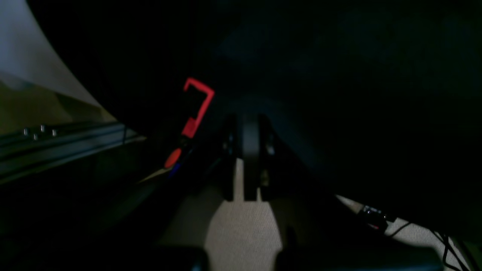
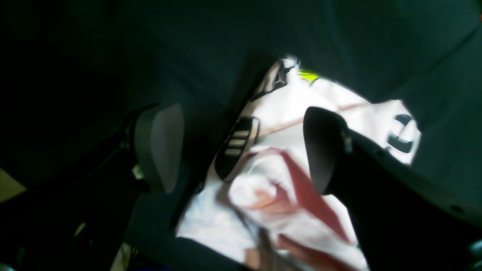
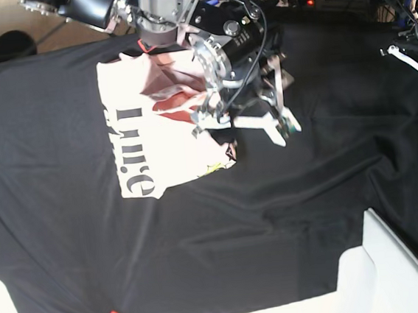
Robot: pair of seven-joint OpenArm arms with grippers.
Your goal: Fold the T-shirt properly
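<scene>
T-shirt (image 3: 154, 125) rumpled on black cloth (image 3: 274, 217), lettering up

T-shirt (image 3: 154, 125) beneath the right gripper (image 2: 241, 150) — pale pink, black serif lettering, orange-red print, a yellow-green fleck. Gripper fingers (image 2: 160, 146) grey-black. Cloth (image 3: 238, 228) all round — plain black. Red bracket (image 1: 197, 107) left of the left gripper (image 1: 249, 150).

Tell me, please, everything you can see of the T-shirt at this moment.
The T-shirt is pale pink soft cloth, lying partly folded on the black cloth, black lettering face up along one edge. Its far side is bunched into reddish-shadowed creases under the right gripper, whose jaws stand open over the folds, holding nothing.
</scene>
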